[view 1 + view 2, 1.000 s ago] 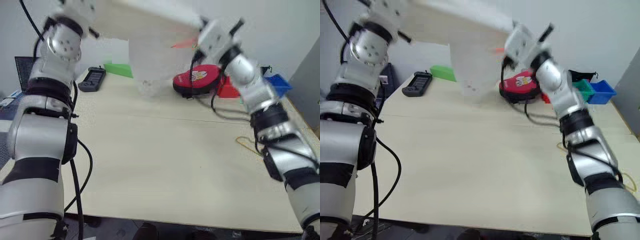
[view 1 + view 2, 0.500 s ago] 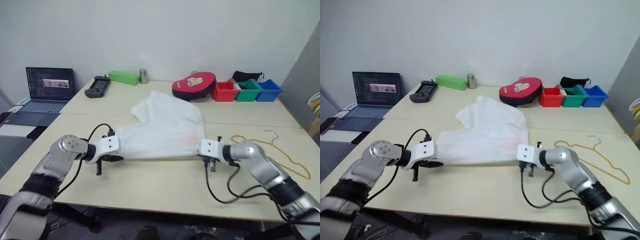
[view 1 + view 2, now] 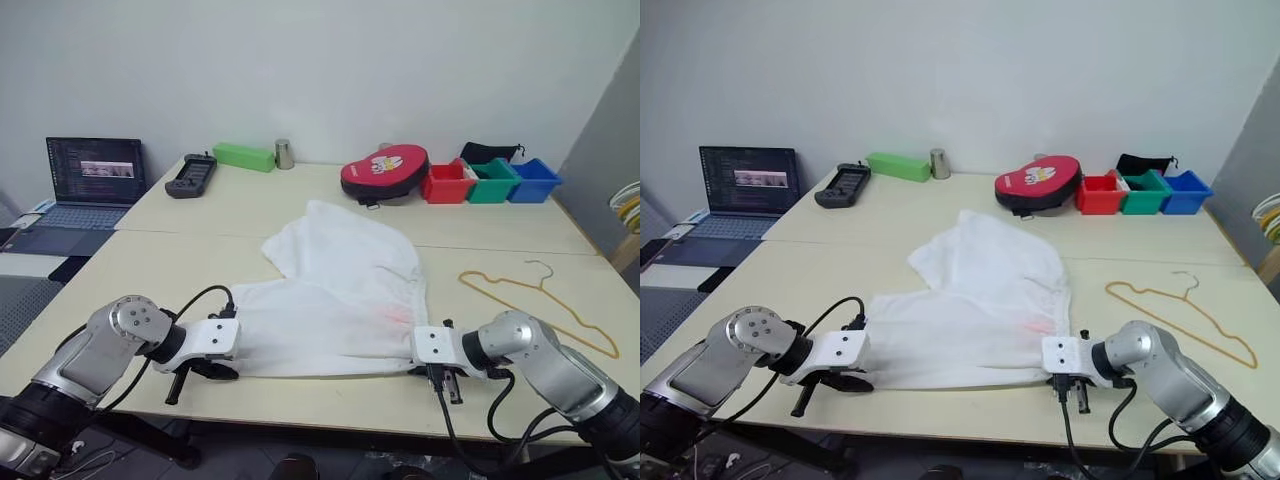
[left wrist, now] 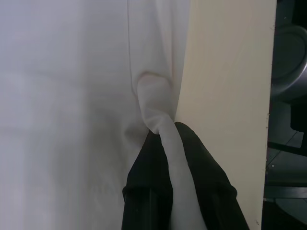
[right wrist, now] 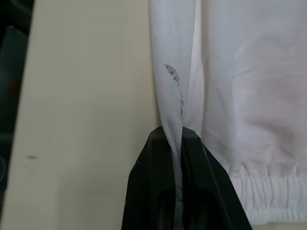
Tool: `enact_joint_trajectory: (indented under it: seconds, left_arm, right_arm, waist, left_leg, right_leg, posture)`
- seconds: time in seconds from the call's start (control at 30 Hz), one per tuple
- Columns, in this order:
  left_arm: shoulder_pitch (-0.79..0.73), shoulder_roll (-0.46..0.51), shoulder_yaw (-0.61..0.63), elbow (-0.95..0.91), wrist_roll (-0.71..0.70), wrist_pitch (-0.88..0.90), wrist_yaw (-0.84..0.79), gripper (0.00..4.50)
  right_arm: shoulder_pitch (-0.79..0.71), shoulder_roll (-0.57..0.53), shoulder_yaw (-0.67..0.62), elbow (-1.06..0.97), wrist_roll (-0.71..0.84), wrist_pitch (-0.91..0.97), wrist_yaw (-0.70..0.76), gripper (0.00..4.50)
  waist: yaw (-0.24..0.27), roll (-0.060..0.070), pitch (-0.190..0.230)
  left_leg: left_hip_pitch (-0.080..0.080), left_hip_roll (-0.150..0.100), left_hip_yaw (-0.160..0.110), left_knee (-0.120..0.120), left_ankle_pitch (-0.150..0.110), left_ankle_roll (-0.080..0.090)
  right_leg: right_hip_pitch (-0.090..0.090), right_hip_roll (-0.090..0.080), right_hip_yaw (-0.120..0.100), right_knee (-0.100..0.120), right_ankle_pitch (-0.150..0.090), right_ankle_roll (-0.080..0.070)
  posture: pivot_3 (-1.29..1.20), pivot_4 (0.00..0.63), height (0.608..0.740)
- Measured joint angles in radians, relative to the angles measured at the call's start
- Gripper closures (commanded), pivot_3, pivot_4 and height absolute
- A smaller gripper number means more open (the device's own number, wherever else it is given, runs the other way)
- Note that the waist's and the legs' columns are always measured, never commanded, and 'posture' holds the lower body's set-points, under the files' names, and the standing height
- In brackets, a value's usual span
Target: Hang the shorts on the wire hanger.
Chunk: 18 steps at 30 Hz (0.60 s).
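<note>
Overhead, from the head camera, the shorts [image 3: 335,295] lie spread on the table [image 3: 300,390], their near edge along its front. The left end effector [image 3: 228,345] pinches the left corner of that edge and the right end effector [image 3: 428,350] pinches the right corner, both low at the table's front. The wire hanger [image 3: 535,300] lies flat on the table to the right, well apart from the cloth.

Next, the left wrist view: both black fingers [image 4: 201,167] are clamped on a twisted fold of white fabric beside the table's edge.

Lastly, the right wrist view: the fingers [image 5: 158,172] are closed tight on a fabric fold, the gathered waistband [image 5: 268,196] just beside them.
</note>
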<state>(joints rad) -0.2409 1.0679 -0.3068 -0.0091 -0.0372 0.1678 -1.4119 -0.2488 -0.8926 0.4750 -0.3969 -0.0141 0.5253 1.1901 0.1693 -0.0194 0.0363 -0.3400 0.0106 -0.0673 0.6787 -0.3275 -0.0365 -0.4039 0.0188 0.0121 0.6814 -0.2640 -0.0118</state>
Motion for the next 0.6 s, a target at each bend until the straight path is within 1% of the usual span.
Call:
enact_joint_trajectory:
  seconds: [0.1, 0.27, 0.3, 0.33, 0.37, 0.47, 0.5, 0.57, 0.6]
  left_arm:
    - [-0.019, -0.012, -0.013, 0.017, 0.01, -0.012, 0.006, 4.5]
    - [-0.032, -0.024, -0.032, 0.026, 0.015, -0.024, 0.005, 4.5]
    - [-0.032, -0.024, -0.036, 0.026, 0.015, -0.024, 0.004, 4.5]
    - [-0.032, -0.024, -0.037, 0.026, 0.015, -0.027, 0.0, 4.5]
    - [-0.032, -0.021, -0.037, 0.024, 0.015, -0.032, -0.007, 4.5]
    - [-0.029, -0.006, -0.037, 0.026, 0.016, -0.044, -0.028, 4.5]
    - [-0.029, -0.006, -0.037, 0.027, 0.016, -0.044, -0.038, 4.1]
    - [-0.03, -0.006, -0.037, 0.03, 0.015, -0.044, -0.046, 3.92]
    - [-0.031, -0.006, -0.037, 0.034, 0.013, -0.044, -0.057, 3.71]
  right_arm:
    - [0.017, -0.022, -0.003, -0.031, 0.038, 0.038, 0.025, 4.45]
    - [0.025, -0.04, -0.012, -0.051, 0.075, 0.099, 0.027, 4.45]
    - [0.026, -0.042, -0.013, -0.058, 0.077, 0.109, 0.027, 3.94]
    - [0.027, -0.043, -0.015, -0.064, 0.081, 0.121, 0.027, 3.85]
    - [0.03, -0.05, -0.017, -0.068, 0.085, 0.135, 0.027, 3.49]
    - [0.038, -0.08, -0.028, -0.074, 0.104, 0.165, 0.031, 2.87]
    - [0.041, -0.084, -0.031, -0.084, 0.118, 0.18, 0.033, 2.48]
    - [0.043, -0.086, -0.033, -0.092, 0.13, 0.193, 0.036, 2.12]
    - [0.044, -0.09, -0.037, -0.098, 0.143, 0.204, 0.039, 1.91]
  waist:
    - [0.0, 0.0, 0.0]
    - [-0.006, 0.0, 0.0]
    - [-0.007, 0.0, 0.0]
    - [-0.007, 0.0, 0.0]
    - [-0.007, 0.0, 0.0]
    - [-0.009, 0.0, 0.0]
    - [-0.011, 0.0, 0.0]
    - [-0.012, 0.0, 0.0]
    - [-0.013, 0.0, 0.0]
  left_leg:
    - [0.0, 0.0, 0.0, 0.0, 0.0, 0.0]
    - [0.0, 0.0, 0.0, 0.0, 0.0, 0.0]
    - [0.0, 0.0, 0.0, 0.0, 0.0, 0.0]
    - [0.0, 0.0, 0.0, 0.0, 0.0, 0.0]
    - [0.0, 0.0, 0.0, 0.0, 0.0, 0.0]
    - [0.001, 0.0, 0.001, 0.0, 0.0, 0.0]
    - [0.001, 0.001, 0.001, 0.0, 0.0, 0.0]
    - [0.001, 0.001, 0.001, 0.0, 0.0, 0.0]
    - [0.001, 0.001, 0.001, 0.0, 0.0, 0.0]
  right_leg:
    - [0.0, 0.0, 0.0, 0.0, 0.0, 0.0]
    - [0.0, 0.0, 0.0, 0.0, -0.001, 0.001]
    - [0.0, 0.0, 0.0, 0.0, -0.001, 0.001]
    - [0.0, 0.0, 0.0, 0.0, -0.001, 0.001]
    - [0.0, 0.0, 0.0, 0.0, -0.001, 0.001]
    - [0.0, 0.0, 0.0, 0.0, -0.002, 0.002]
    - [0.0, 0.001, 0.0, 0.0, -0.003, 0.003]
    - [0.0, 0.001, 0.0, 0.0, -0.003, 0.004]
    - [0.0, 0.001, 0.0, 0.0, -0.003, 0.004]
  posture:
    - [0.33, 0.0, 0.74]
    - [0.32, 0.0, 0.74]
    - [0.32, 0.0, 0.74]
    - [0.31, 0.0, 0.74]
    - [0.31, 0.0, 0.74]
    - [0.3, 0.0, 0.74]
    - [0.3, 0.0, 0.74]
    - [0.29, 0.0, 0.74]
    - [0.29, 0.0, 0.74]
